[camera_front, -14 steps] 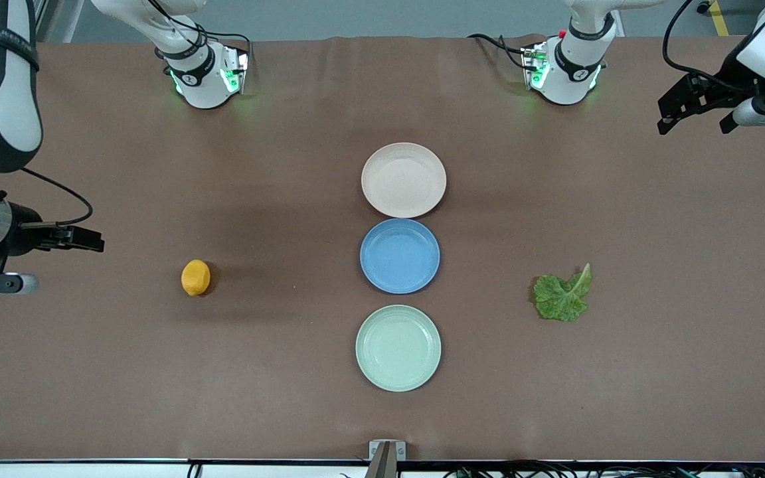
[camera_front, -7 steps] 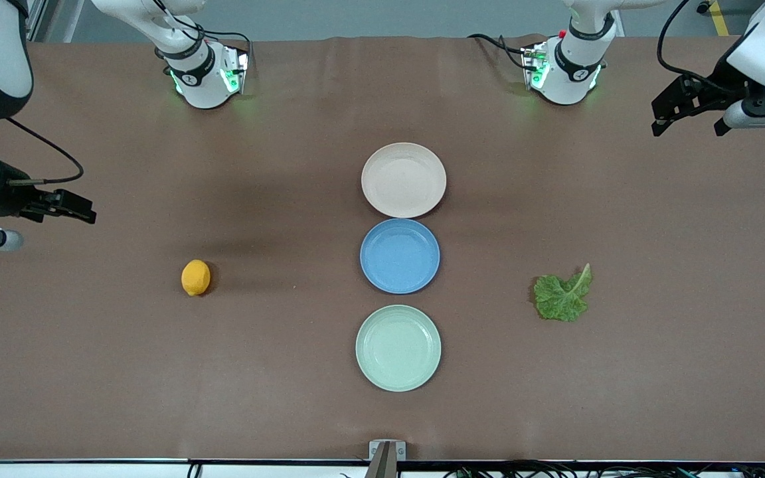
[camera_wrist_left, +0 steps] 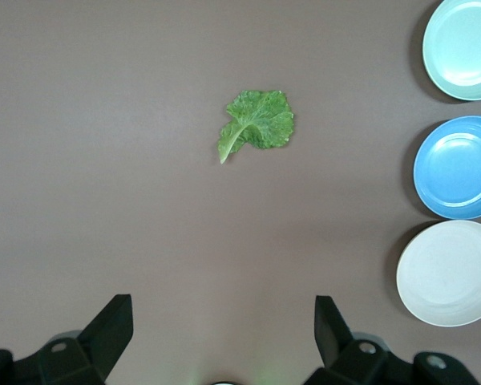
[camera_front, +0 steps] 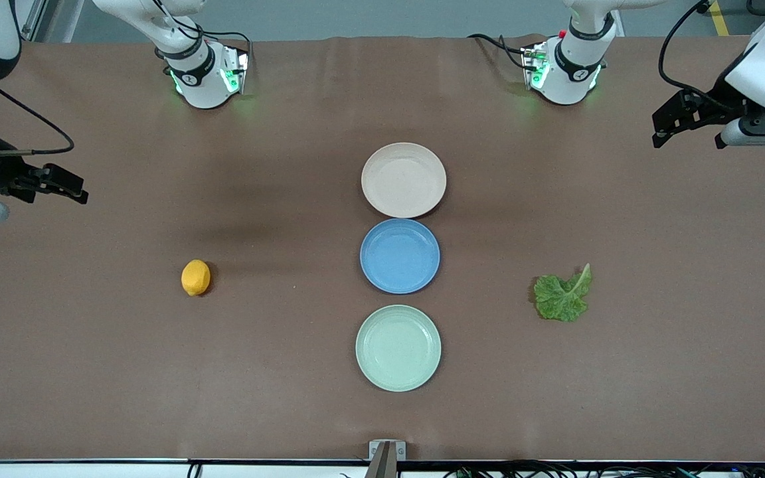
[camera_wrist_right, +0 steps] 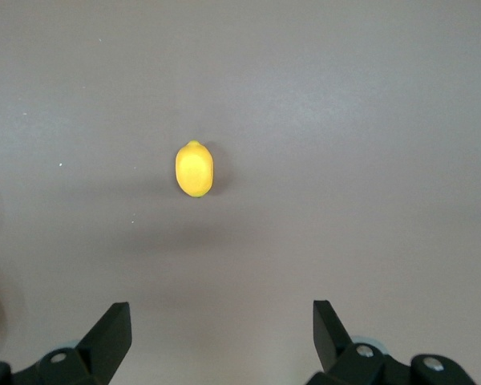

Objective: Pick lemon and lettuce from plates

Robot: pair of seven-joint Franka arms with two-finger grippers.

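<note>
Front view is showing both items lying on the bare brown table (camera_front: 123, 372), not on any plate: the lemon (camera_front: 196, 277) toward the right arm's end, the lettuce (camera_front: 562, 296) toward the left arm's end, each well apart from the three plates lined down the middle. The pale pink plate (camera_front: 404, 180), blue plate (camera_front: 400, 256) and mint plate (camera_front: 398, 347) are all sitting empty. The right gripper (camera_front: 67, 188) is hanging over the table's edge at its own end, fingers spread, holding nothing; the left gripper (camera_front: 671, 123) is hanging near the corner by its base, fingers likewise spread and empty. Both arms look parked, with the pick apparently not yet done. Risks, as judged: the lemon, a smooth, slightly pointed oval, is liable to roll if the cloth-like surface gets nudged; the lettuce, thin, crinkled, with a paler stem, is lying flat and would slip from any pinch. The plates are shallow, round, matte, with low rims.
</note>
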